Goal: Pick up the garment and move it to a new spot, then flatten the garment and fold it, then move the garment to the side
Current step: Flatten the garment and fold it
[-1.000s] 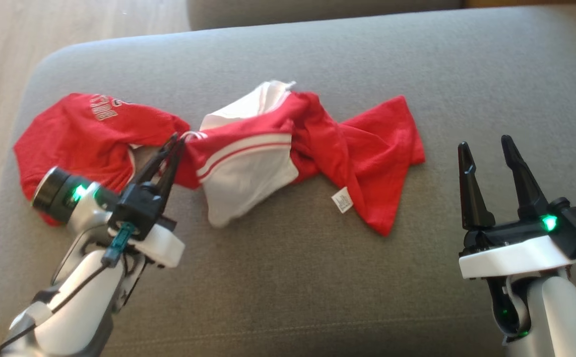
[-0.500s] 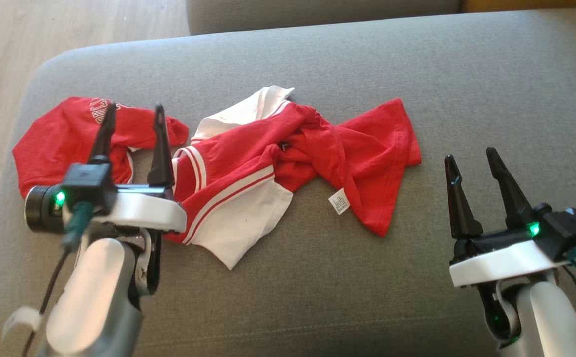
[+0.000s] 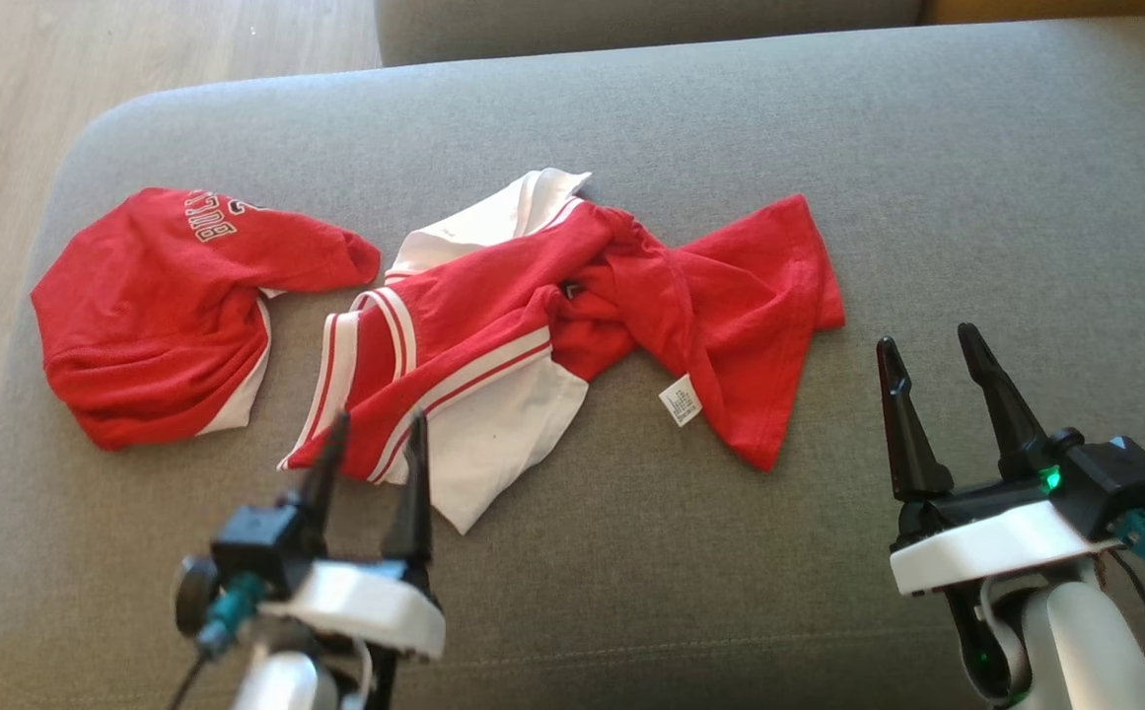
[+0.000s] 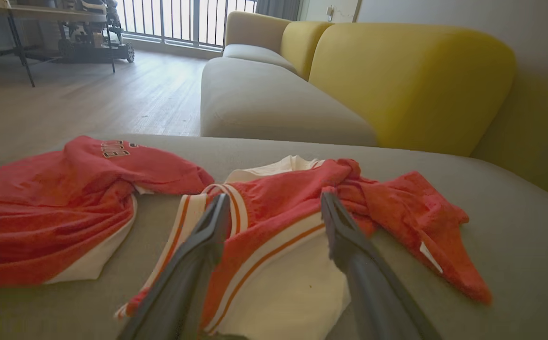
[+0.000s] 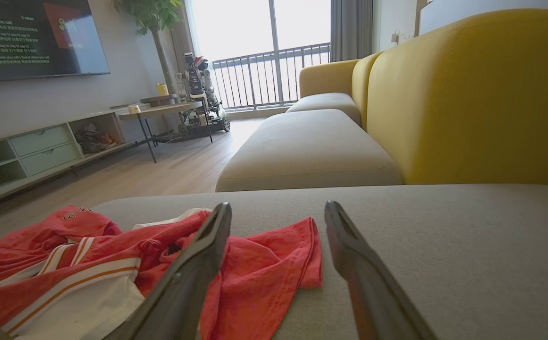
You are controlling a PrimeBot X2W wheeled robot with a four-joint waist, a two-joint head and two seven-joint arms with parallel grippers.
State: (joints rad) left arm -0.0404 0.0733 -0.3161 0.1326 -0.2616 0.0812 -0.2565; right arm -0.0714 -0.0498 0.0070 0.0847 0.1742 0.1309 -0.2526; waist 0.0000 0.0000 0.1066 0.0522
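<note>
The garment [image 3: 493,316] lies crumpled (red, with white stripes) across the sofa [image 3: 631,592]. The left gripper [image 3: 378,422] hovers at its near edge, fingers apart and empty. The right gripper [image 3: 927,340], likewise spread and empty, is off to its right.

A grey sofa seat [image 3: 651,592] spreads beneath the right end effector [image 5: 277,208] and the left end effector [image 4: 274,196]. Ahead and to the right of the right end effector rises a yellow backrest [image 5: 467,94]. Straight ahead sits a second grey seat [image 5: 307,151]. To its left (across a wooden floor [image 5: 170,170]) stand a low cabinet [image 5: 37,146], a small table [image 5: 160,111], a plant [image 5: 153,19] and a television [image 5: 33,38].
</note>
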